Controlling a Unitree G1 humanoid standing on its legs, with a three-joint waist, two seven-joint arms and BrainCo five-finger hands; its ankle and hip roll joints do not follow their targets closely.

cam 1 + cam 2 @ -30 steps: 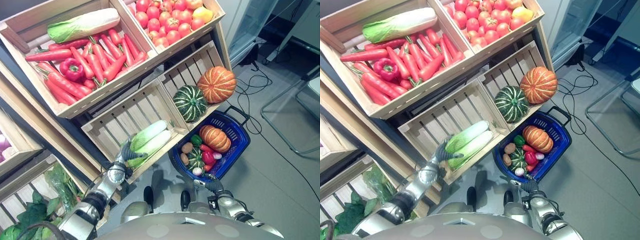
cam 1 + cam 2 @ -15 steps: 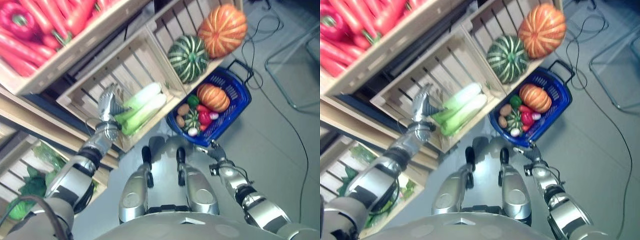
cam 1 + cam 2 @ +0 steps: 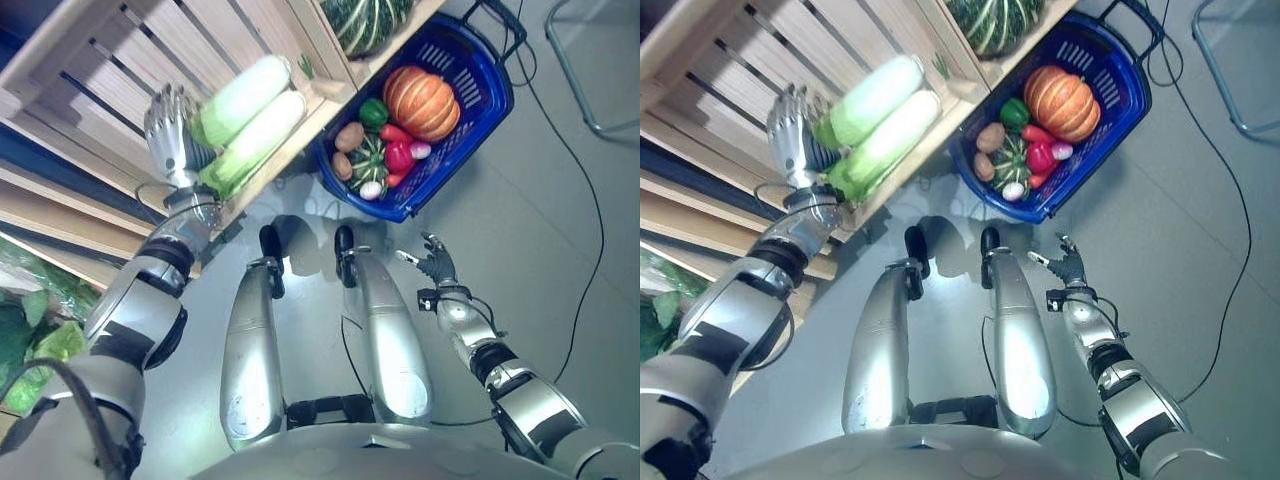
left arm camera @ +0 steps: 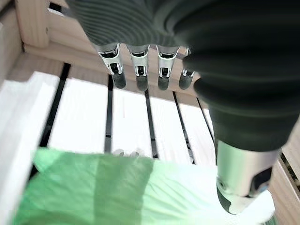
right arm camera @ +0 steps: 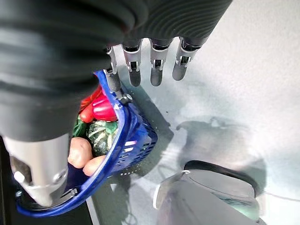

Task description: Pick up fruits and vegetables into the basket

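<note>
L hand (image 3: 168, 135) is held in the crate (image 3: 95, 75), fingers straight and apart, cabbages (image 3: 245, 120) just under the thumb. Basket (image 3: 478, 95) sits on bare floor beyond R hand (image 3: 436, 264), fingers relaxed, apart.

The left hand (image 3: 168, 140), a second ago open beside the leafy end of the two cabbages (image 3: 245, 120), now stands with fingers (image 4: 118, 78) straightened at their nine o'clock side. The right hand (image 3: 436, 262) now hangs clear of the blue basket (image 3: 478, 105), toward its six o'clock.
</note>
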